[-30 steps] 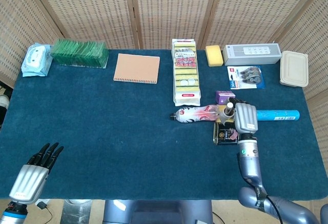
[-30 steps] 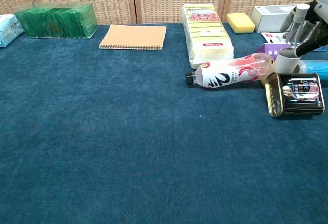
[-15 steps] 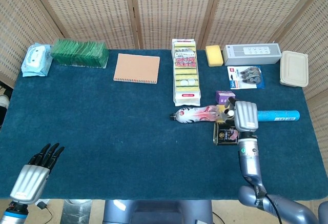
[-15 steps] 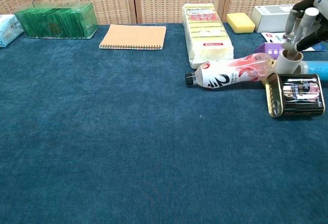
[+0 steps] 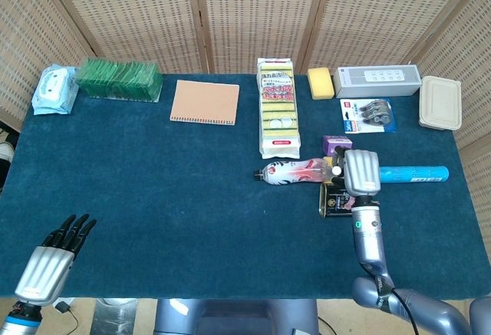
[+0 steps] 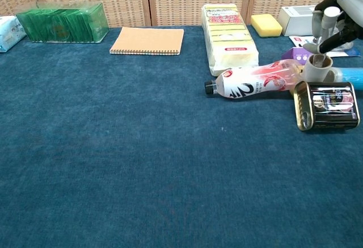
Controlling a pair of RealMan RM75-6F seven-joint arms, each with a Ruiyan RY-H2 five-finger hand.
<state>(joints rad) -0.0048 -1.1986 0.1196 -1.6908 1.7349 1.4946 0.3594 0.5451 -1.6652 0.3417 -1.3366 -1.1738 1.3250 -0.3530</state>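
My right hand (image 5: 360, 172) hovers over a cluster of things right of the table's middle. In the chest view its fingertips (image 6: 324, 18) point down just above a small white cup (image 6: 317, 68) and hold a slim white-topped thing. Next to the cup lie a pink-labelled bottle (image 5: 294, 171) on its side, a black can (image 5: 336, 198) on its side, a blue tube (image 5: 414, 172) and a small purple box (image 5: 335, 144). My left hand (image 5: 51, 261) floats at the front-left table edge, fingers spread and empty; only the head view shows it.
Along the back stand a wipes pack (image 5: 54, 90), a green box (image 5: 119, 79), an orange notebook (image 5: 204, 102), a yellow sponge pack (image 5: 278, 109), a yellow sponge (image 5: 321, 82), a grey box (image 5: 377, 80), a correction-tape card (image 5: 368, 115) and a beige lidded container (image 5: 440, 103).
My right hand has shifted a little to the left and back over the cup. The left hand has barely moved.
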